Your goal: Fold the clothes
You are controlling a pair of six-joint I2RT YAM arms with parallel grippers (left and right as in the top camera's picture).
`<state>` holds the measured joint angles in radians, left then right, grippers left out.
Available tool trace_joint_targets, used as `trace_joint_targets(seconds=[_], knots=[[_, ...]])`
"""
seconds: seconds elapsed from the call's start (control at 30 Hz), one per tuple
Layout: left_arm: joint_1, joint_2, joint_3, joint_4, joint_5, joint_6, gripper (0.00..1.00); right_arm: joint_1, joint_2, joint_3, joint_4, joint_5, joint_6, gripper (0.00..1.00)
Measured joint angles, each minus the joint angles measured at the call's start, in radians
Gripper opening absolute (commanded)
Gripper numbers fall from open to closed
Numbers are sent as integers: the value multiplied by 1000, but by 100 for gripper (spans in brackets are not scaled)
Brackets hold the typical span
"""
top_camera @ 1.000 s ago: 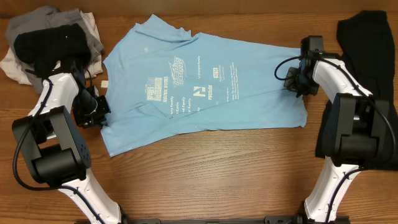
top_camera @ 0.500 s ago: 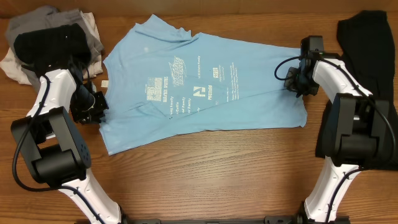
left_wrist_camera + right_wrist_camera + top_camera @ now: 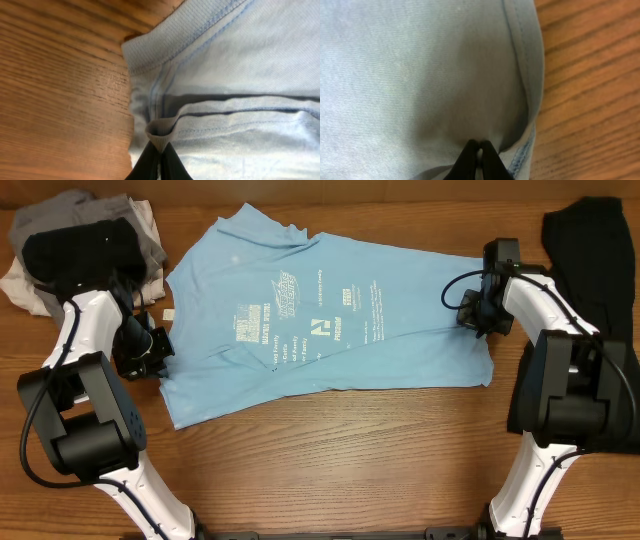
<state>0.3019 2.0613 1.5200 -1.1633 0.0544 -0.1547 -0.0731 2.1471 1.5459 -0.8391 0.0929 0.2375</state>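
A light sky-blue T-shirt [image 3: 320, 320] with white print lies spread across the wooden table. My left gripper [image 3: 160, 352] is at its left edge, shut on a pinched fold of hem [image 3: 161, 135]. My right gripper [image 3: 472, 308] is at the shirt's right edge, shut on the blue fabric just inside its hem [image 3: 479, 147]. A large black garment [image 3: 590, 250] lies at the far right, partly under my right arm.
A heap of grey, black and white clothes [image 3: 80, 245] sits at the back left corner. A small white tag [image 3: 170, 314] lies by the shirt's left side. Bare wood runs along the table's front.
My left gripper shifted slightly up and left along the shirt's left edge. The right arm and the shirt have hardly moved.
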Motion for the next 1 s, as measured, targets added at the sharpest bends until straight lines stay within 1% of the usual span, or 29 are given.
trace_joint_targets(seconds=[0.27, 0.37, 0.6, 0.73, 0.87, 1.0], knots=[[0, 0, 157, -145, 0, 0, 4, 0, -29, 13, -32, 11, 60, 4], [0, 0, 197, -166, 0, 0, 4, 0, -52, 14, -50, 25, 90, 4], [-1, -20, 212, -167, 14, 1, 4, 0, -71, 21, -100, 39, 179, 4], [-1, -86, 212, -159, 19, 5, 4, -2, -95, 21, -126, 42, 232, 4], [-2, -180, 216, -134, 28, 6, 4, -12, -163, 21, -157, 55, 284, 4], [-13, -203, 219, -92, 74, 23, 4, -14, -217, 22, -179, 88, 330, 4]])
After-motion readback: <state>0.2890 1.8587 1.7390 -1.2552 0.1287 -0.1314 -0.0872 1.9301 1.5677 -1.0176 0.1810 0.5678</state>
